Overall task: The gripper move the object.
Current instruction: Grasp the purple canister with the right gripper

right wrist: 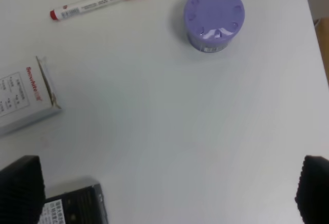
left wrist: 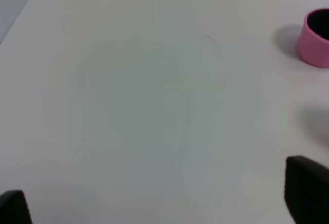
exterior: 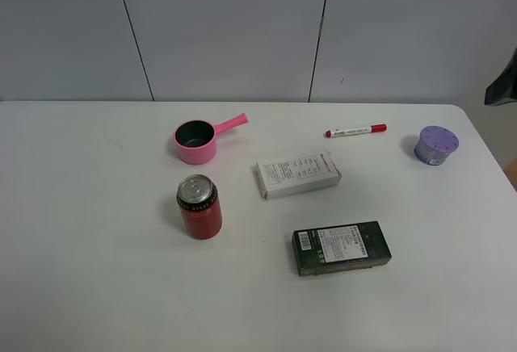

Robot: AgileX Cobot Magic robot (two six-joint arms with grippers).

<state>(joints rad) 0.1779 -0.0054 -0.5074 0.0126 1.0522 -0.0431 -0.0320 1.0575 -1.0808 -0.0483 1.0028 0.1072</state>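
Note:
The lavender round container (exterior: 436,144) with a flat dotted purple lid stands upright at the far right of the white table. In the right wrist view the container (right wrist: 214,19) lies ahead of my right gripper (right wrist: 167,190), which is open wide and empty, well apart from it. A dark part of the right arm (exterior: 502,87) shows at the right edge of the exterior view. My left gripper (left wrist: 159,198) is open and empty over bare table; it does not show in the exterior view.
A pink pot (exterior: 196,141) with a handle, a red can (exterior: 199,207), a white box (exterior: 297,175), a black box (exterior: 341,248) and a red-capped marker (exterior: 355,131) stand on the table (exterior: 97,287). The table's right edge runs close to the container.

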